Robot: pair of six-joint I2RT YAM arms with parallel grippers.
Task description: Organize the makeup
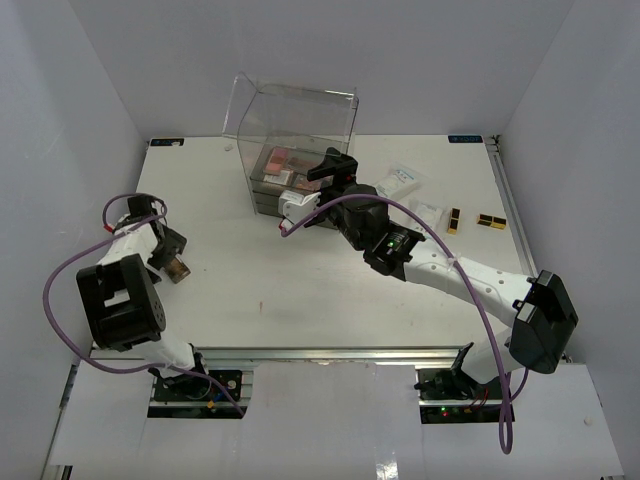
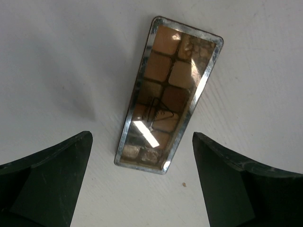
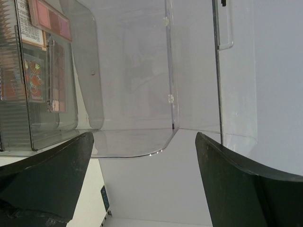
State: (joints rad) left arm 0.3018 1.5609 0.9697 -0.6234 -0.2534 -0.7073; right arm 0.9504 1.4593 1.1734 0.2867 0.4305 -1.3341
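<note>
Left gripper wide open, holding nothing, brown palette flat on table between and just ahead of its fingers, untouched, right gripper wide open, empty, clear box before its fingers, pink palettes inside, off to one finger's side

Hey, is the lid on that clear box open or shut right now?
Open. The clear lid stands tipped up and back over the box, and pink palettes show uncovered in its top tray.
</note>
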